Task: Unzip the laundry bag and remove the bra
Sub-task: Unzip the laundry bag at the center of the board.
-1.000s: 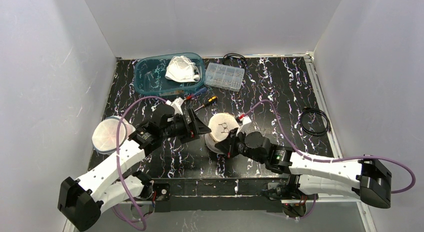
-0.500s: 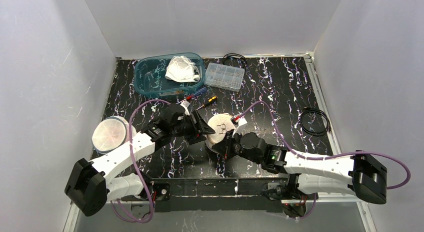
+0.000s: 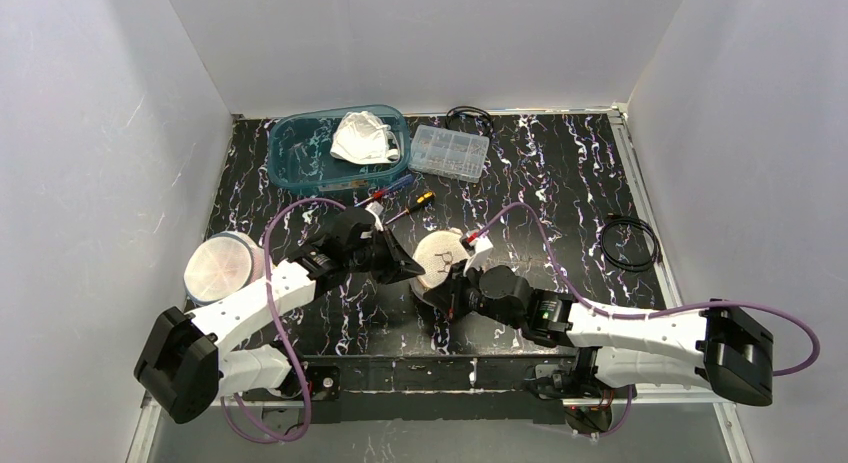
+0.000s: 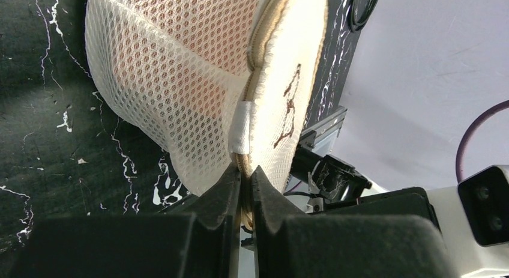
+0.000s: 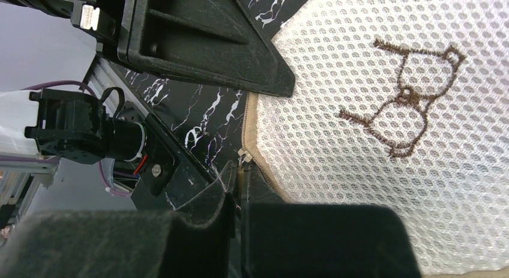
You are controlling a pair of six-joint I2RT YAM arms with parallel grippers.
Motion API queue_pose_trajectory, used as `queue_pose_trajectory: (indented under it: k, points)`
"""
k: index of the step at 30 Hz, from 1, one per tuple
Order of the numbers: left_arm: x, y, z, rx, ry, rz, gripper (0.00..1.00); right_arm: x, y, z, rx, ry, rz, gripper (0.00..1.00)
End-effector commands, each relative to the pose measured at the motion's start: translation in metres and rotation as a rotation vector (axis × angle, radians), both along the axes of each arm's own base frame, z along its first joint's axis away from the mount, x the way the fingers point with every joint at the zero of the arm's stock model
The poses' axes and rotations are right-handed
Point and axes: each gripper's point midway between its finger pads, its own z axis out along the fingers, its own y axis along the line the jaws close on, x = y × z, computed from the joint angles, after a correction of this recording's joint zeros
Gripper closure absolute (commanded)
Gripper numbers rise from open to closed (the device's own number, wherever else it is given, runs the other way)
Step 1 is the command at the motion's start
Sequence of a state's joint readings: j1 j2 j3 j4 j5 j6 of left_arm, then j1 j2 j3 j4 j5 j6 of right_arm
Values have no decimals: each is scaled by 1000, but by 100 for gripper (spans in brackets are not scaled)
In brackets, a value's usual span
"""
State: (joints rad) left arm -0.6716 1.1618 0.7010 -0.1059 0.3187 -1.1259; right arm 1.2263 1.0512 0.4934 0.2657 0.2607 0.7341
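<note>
The laundry bag [image 3: 442,255] is a round white mesh pouch with a brown stitched bra outline, propped up at the table's middle. My left gripper [image 3: 414,270] reaches it from the left. In the left wrist view the left gripper [image 4: 245,177] is shut on the bag's tan zipper seam [image 4: 243,164], just below a white fabric tab. My right gripper [image 5: 240,176] is shut on the small zipper pull [image 5: 242,157] at the bag's [image 5: 372,110] near edge. The bra is hidden inside; only a pinkish tint [image 4: 180,56] shows through the mesh.
A teal bin [image 3: 300,148] holding a white cloth [image 3: 362,138] stands at the back left, with a clear parts box [image 3: 450,151] beside it. Screwdrivers [image 3: 400,195] lie just behind the bag. A round pale disc [image 3: 220,266] sits at the left, a black cable coil [image 3: 630,245] at the right.
My left gripper has moved right up to the bag and closed from open onto its zipper seam. The right gripper has kept its hold and barely moved.
</note>
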Motion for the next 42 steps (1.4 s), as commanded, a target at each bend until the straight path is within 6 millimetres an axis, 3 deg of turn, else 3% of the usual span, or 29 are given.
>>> queue_pose_trajectory:
  k: [1,16,28,32,36,42]
  points:
    - [4,-1,6,13,-22,-5,100,1,3,27,67,-29,-12,99]
    - [-1,0,23,-14,-80,-42,100,3,-43,15,-48,-25,-100,99]
    - [3,-6,56,-79,-139,-94,100,11,-70,6,-141,-13,-202,99]
    - [8,-7,73,-107,-170,-131,100,12,-67,13,-129,-30,-188,99]
    - [16,-12,82,-142,-173,-191,100,8,-51,25,-83,-56,-122,99]
    - [30,-13,53,-105,-134,-230,100,5,-24,33,-9,-58,-61,99]
